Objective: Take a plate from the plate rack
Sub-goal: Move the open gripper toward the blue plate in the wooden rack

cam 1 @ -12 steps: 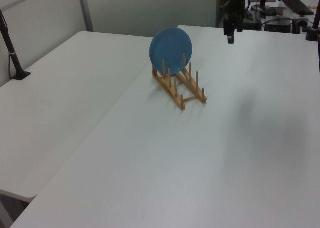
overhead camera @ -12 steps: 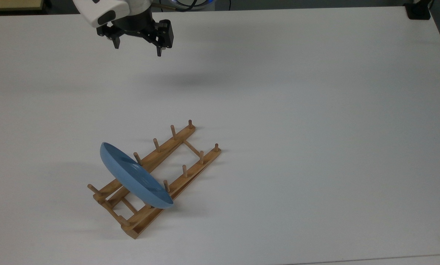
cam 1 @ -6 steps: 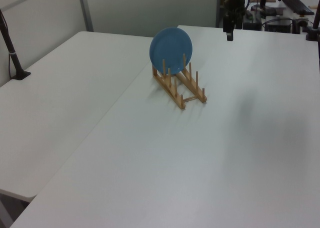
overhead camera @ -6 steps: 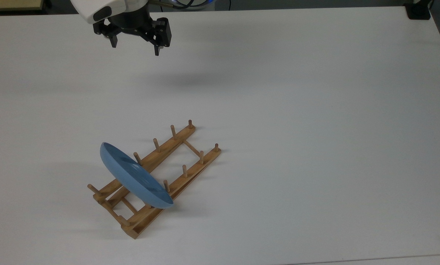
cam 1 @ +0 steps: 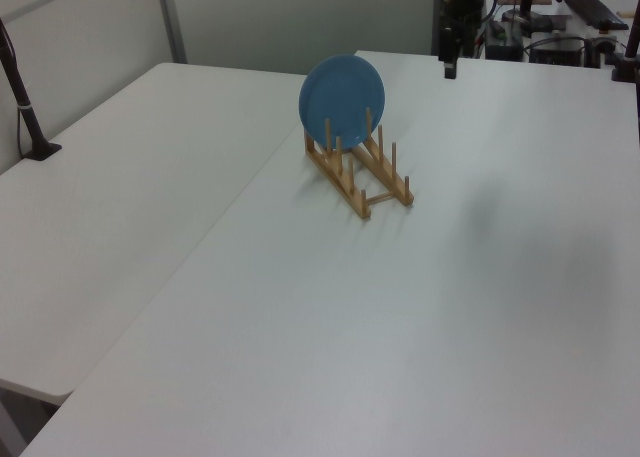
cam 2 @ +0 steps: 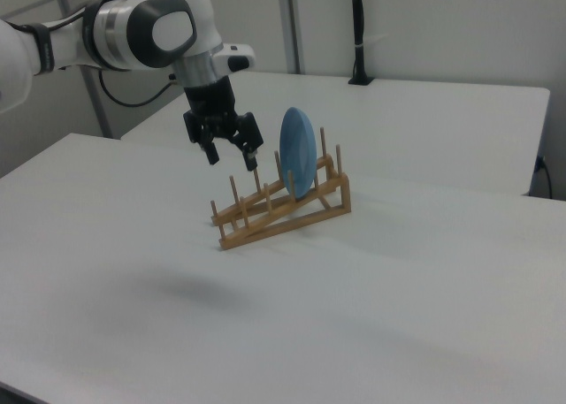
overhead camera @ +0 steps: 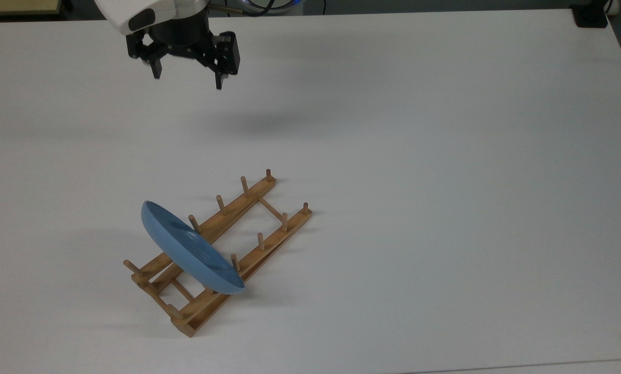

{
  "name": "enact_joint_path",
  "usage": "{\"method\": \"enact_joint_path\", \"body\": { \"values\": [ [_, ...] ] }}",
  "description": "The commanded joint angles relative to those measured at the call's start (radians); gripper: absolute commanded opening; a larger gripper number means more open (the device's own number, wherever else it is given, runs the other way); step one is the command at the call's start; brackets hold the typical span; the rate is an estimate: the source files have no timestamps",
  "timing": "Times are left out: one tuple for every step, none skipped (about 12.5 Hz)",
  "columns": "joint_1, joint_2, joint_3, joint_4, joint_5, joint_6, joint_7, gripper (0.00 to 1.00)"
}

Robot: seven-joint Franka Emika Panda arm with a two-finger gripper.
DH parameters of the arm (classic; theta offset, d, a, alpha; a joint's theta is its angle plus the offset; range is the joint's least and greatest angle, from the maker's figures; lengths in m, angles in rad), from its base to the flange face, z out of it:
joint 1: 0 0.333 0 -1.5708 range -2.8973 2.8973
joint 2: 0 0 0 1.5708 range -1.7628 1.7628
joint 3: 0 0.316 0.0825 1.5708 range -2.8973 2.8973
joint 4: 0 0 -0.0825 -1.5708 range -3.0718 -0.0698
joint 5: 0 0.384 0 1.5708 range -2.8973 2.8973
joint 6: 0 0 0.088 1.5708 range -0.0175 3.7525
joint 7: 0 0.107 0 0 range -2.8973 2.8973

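The black two-finger gripper (overhead camera: pixel 186 78) hangs high over the white table (overhead camera: pixel 445 156), fingers spread wide and holding nothing, well apart from its target. The round, glossy light-blue plate (overhead camera: pixel 189 248) stands on edge in the light-brown wooden plate rack (overhead camera: pixel 248 205), near the rack's end at the top view's lower left, leaning against the pegs that prop it up. That upright stance leaves the top rim exposed, so I'd judge a pinch from above the way in. The fingers look spread ready for that rim.
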Motion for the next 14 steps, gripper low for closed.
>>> {"method": "enact_joint_path", "body": {
  "values": [
    [0.033,0.025,-0.014,0.001,0.013,0.193,-0.022,1.0],
    [0.036,0.04,-0.023,0.003,0.006,0.243,-0.025,1.0],
    [0.043,0.054,-0.037,0.003,0.003,0.302,-0.028,1.0],
    [0.05,0.068,-0.051,0.003,-0.009,0.367,-0.028,1.0],
    [0.056,0.081,-0.059,0.003,-0.027,0.426,-0.029,1.0],
    [0.055,0.092,-0.066,0.003,-0.049,0.474,-0.04,1.0],
    [0.056,0.104,-0.071,0.003,-0.062,0.514,-0.064,0.98],
    [0.058,0.121,-0.072,0.003,-0.066,0.556,-0.095,0.95],
    [0.061,0.138,-0.074,0.004,-0.072,0.608,-0.12,0.9],
    [0.064,0.157,-0.079,0.006,-0.092,0.664,-0.128,0.87],
    [0.066,0.164,-0.086,0.006,-0.124,0.707,-0.128,0.85],
    [0.069,0.166,-0.092,0.003,-0.186,0.726,-0.126,0.83],
    [0.069,0.172,-0.092,0.001,-0.211,0.726,-0.123,0.8],
    [0.069,0.186,-0.092,0.003,-0.216,0.728,-0.122,0.76]
  ]
}}
